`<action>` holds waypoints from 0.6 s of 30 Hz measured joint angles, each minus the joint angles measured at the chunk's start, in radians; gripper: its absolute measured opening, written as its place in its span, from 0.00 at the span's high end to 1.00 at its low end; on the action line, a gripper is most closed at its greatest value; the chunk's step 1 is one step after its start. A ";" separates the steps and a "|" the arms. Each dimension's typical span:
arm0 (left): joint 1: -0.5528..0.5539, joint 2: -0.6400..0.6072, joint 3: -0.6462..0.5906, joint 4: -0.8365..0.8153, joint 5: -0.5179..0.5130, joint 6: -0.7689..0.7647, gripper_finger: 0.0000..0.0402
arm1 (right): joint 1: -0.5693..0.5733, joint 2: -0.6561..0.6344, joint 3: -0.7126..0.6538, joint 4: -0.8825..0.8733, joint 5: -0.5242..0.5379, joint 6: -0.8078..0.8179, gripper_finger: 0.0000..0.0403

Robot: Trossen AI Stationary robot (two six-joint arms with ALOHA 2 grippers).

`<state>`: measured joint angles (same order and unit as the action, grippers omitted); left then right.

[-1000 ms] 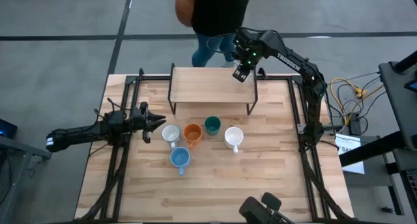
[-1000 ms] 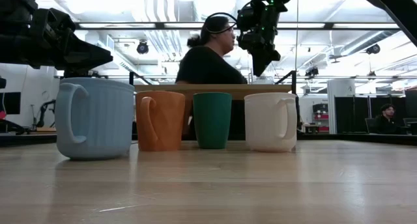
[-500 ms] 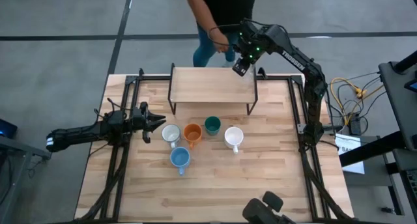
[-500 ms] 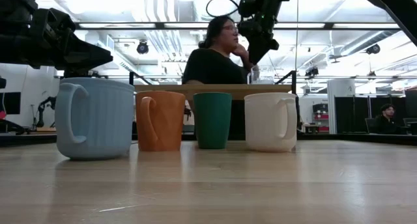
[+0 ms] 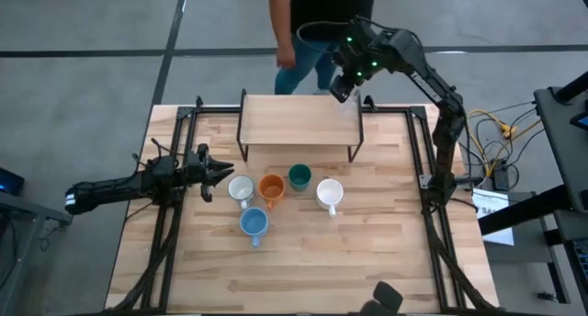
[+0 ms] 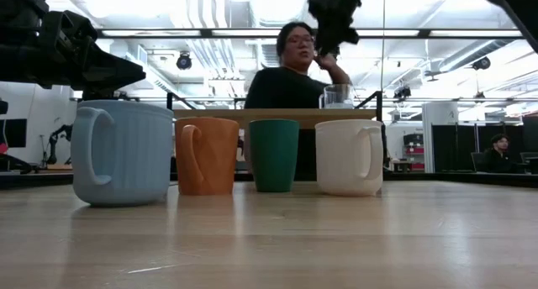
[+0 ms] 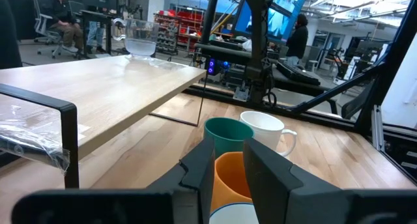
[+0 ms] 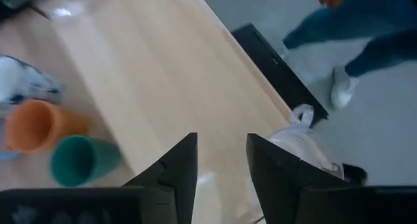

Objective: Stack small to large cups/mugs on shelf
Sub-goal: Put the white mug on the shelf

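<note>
The right jaws are hanging open and empty, high above the clear glass, which is standing on the shelf at its far right corner. The left jaws are waiting part open, empty, right beside the white mug on the tabletop, with the orange mug, green cup and blue mug near.

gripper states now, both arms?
Left gripper: slightly open, holding nothing, waiting beside the mugs.
Right gripper: open and empty, raised over the shelf near the clear glass.
</note>
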<state>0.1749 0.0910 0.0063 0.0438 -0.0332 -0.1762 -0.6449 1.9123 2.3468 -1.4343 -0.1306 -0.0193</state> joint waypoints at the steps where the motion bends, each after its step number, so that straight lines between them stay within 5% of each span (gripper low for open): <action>1: 0.000 0.000 0.000 0.000 0.000 0.000 0.83 | 0.006 -0.016 0.000 0.004 -0.001 0.005 0.69; 12: 0.000 0.000 0.000 0.000 0.000 0.000 0.83 | 0.138 -0.151 -0.027 0.144 -0.024 0.049 0.73; 18: 0.000 0.000 0.000 0.000 0.000 0.000 0.83 | 0.228 -0.241 -0.168 0.292 -0.027 0.086 0.76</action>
<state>0.1749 0.0910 0.0063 0.0441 -0.0333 -0.1762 -0.4172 1.6713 2.1792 -1.1427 -0.1577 0.0665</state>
